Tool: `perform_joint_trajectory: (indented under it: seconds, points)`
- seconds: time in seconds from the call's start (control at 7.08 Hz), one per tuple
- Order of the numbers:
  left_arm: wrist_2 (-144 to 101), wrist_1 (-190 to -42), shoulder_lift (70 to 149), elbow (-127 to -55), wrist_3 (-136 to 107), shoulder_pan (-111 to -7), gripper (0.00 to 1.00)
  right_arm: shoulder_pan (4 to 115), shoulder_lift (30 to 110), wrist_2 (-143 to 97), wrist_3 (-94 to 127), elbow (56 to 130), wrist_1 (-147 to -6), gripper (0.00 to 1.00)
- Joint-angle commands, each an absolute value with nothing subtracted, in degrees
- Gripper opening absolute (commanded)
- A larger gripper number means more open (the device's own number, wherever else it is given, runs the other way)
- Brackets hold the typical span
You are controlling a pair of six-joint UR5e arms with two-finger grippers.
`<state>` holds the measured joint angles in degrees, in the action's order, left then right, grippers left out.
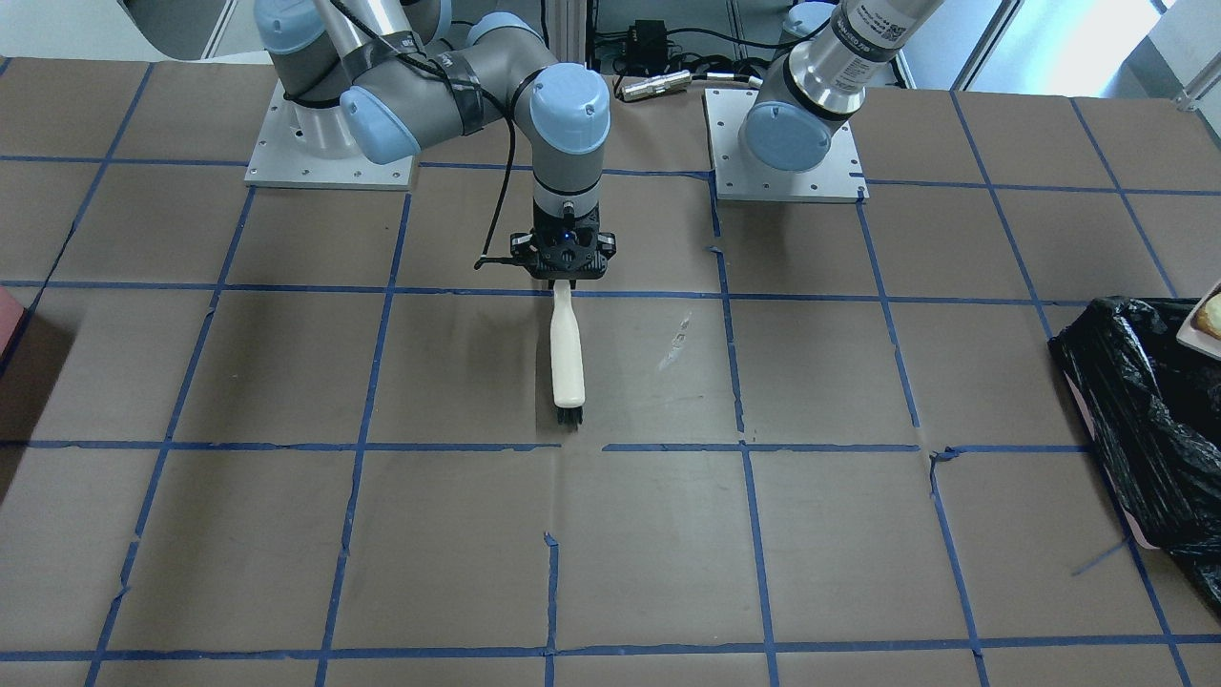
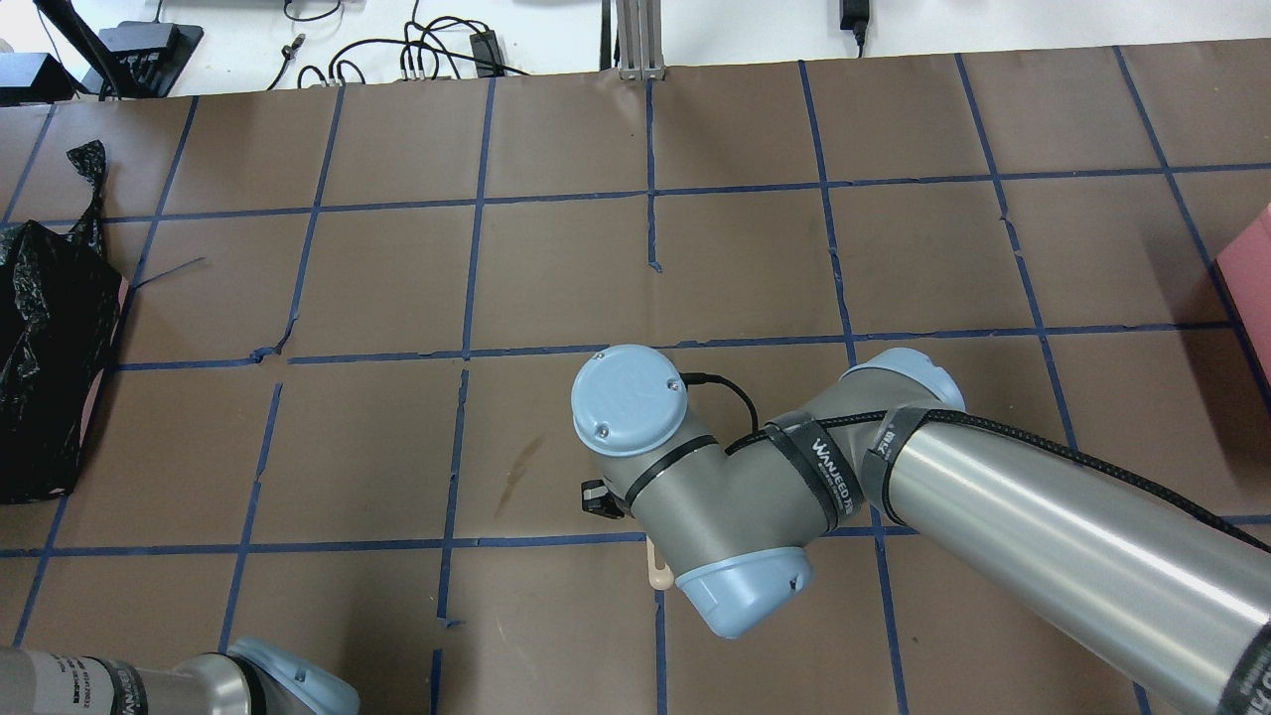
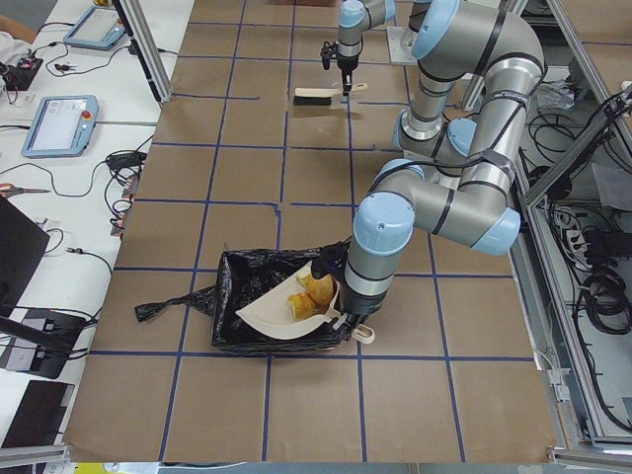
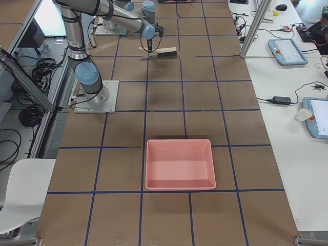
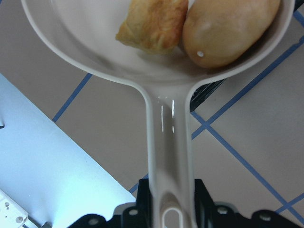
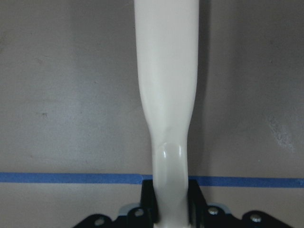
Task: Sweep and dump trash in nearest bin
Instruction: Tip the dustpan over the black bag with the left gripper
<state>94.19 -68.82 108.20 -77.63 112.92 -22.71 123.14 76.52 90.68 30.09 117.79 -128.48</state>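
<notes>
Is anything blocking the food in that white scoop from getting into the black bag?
Nothing visible does. The left gripper holds the scoop by its handle above the bag-lined bin, and the food lies in it, over the bag. Only the scoop's own floor keeps it out.

table (image 1: 286,544): brown, blue tape (image 1: 286,446) grid | bin (image 1: 1154,429): left end | pink tray (image 4: 179,164): right end

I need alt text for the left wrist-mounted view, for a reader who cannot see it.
A cream plastic dustpan, its handle gripped by the left hand, holds an orange-brown bread-like piece and a tan potato-like lump. Below lies brown table paper with blue tape lines.
</notes>
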Motion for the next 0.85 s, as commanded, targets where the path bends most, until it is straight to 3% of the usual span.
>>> perform_joint_trajectory:
  seconds: [0.0, 0.71]
  points:
    - [100.6, -64.4, 108.5, -78.0, 112.4, -25.7, 0.02, 123.0, 75.1, 90.7, 29.7, 117.2, -128.5, 1.0]
    - [109.9, -60.3, 109.2, -78.7, 110.7, -33.5, 0.02, 120.6, 75.5, 91.2, 25.0, 114.3, -128.4, 1.0]
